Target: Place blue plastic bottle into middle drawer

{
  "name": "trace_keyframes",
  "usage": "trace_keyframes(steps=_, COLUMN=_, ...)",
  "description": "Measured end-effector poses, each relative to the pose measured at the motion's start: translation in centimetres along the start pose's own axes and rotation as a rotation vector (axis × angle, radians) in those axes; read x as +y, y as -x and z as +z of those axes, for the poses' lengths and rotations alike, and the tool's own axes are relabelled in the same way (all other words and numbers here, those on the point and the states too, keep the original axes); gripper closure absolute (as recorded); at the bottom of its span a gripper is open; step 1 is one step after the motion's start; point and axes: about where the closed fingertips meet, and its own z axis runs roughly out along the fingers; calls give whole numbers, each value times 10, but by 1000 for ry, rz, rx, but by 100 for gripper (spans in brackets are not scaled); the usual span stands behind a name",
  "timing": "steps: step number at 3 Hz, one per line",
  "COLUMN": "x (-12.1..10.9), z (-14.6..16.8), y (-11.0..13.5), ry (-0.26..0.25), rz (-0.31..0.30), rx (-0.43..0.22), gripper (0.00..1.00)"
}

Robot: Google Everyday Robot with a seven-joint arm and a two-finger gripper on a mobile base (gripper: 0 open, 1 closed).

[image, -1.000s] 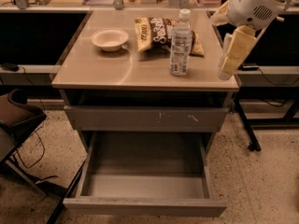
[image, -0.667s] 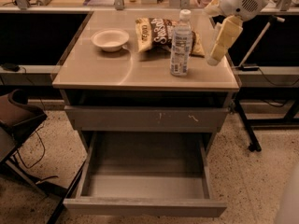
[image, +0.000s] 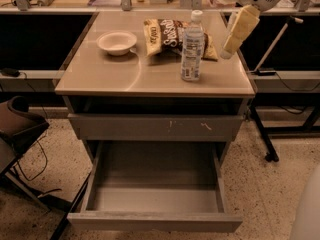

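At the far left, on the speckled floor [image: 260, 194], a dark chair [image: 20, 126] stands beside the cabinet, and thin black cables run under it. The tan table top [image: 100, 79] of the cabinet carries a small white bowl [image: 116, 42] on its left half, toward the far side, standing upright.

Under the table top, the upper drawer front [image: 125, 127] is grey and has pale scuff marks on its right part; it is pulled out only a little. Below it, the middle drawer [image: 155, 221] is pulled out wide toward the near side, and its smooth grey floor is in plain view.

Back on the table top, to the right of the bowl, a snack bag [image: 167, 36] lies flat. The blue plastic bottle [image: 192, 46] stands upright just in front of the right part of this bag, on the right half of the table top, with its white cap on. It is not in any drawer.

To the right of the bottle, and apart from it, the gripper [image: 229, 48] hangs above the right edge of the table top, tilted so that its pale tip points down and to the left. It is open. It holds nothing. Further right, a black stand leg [image: 264, 134] reaches down to the floor.
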Motion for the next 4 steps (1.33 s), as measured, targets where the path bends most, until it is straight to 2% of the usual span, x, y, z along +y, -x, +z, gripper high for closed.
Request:
trace_keyframes(steps=1, x=-6, z=11, y=-8, ry=27, rz=37, rx=-108, gripper=0)
trace_keyframes(steps=2, x=-35, z=32, y=-20, ry=32, rz=152, rx=-397, gripper=0)
trace_keyframes(steps=3, x=-56, z=67, y=-15, ry=99, rz=228, rx=-613, gripper=0)
trace_keyframes(steps=4, x=-61, z=75, y=-17, ry=104, rz=238, rx=-635, gripper=0)
